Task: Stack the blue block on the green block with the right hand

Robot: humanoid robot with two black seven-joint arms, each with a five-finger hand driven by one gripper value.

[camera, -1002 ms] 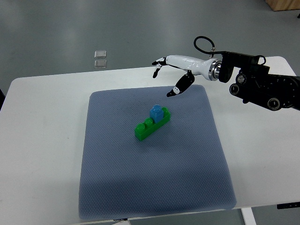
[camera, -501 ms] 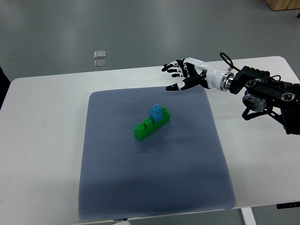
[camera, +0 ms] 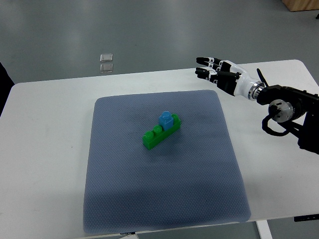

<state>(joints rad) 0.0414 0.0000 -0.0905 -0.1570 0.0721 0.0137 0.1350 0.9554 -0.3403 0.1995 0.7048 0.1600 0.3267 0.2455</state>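
Top view shows my right hand (camera: 215,72), white-backed with black segmented fingers (camera: 204,60), held over the far right part of the white rectangular tabletop (camera: 45,149), just past the far right corner of the grey-blue textured mat (camera: 164,199) that covers the table's middle. My fingers are stretched out almost straight and lie close side by side, pointing toward the picture's left and slightly away from me, with nothing between them; the hand is empty and slack. The wrist narrows into a silver ring, and behind it my black forearm (camera: 291,112) with its round joint housings runs off to the right edge of the picture, a thin black cable looping beside it. The small light blue plastic block (camera: 166,119) sits on top of the long green studded plastic block (camera: 161,132), pressed on just short of its far right end, where one green stud still shows, while two green studs on the near left end are bare. The green block lies at a slant near the centre of the mat, well apart from my hand. Beyond the table's far edge, on the grey floor (camera: 149,30), lie two small clear square pieces (camera: 106,62), one just behind the other. My left arm does not show anywhere.
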